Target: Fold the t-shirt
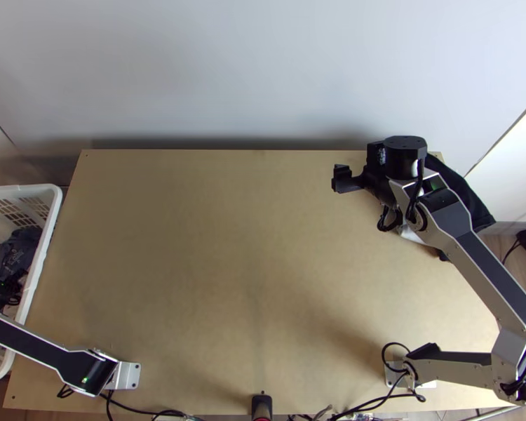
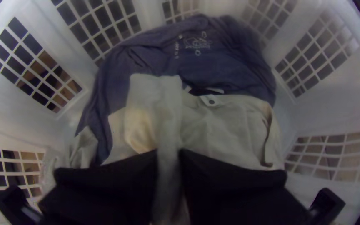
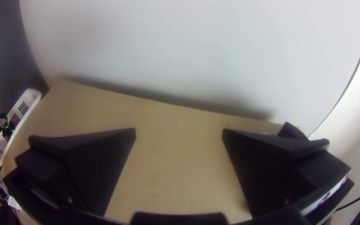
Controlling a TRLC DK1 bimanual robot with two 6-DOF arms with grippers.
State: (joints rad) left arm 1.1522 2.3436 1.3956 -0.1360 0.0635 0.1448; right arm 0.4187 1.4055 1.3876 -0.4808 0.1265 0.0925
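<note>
Slippage looks the likeliest fault: the left gripper (image 2: 168,153) pinches only a narrow ridge of the pale garment (image 2: 223,129), presumably the t-shirt, bunched in the basket (image 1: 55,205), so lifting could drop it. Navy cloth (image 2: 234,66) lies against it and might ride along. The right gripper (image 3: 179,135), spread and holding nothing over the table (image 1: 228,245), is too far off to help.

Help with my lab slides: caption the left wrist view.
White basket: left end effector at a pale garment, with a printed blue garment beside it.
</note>
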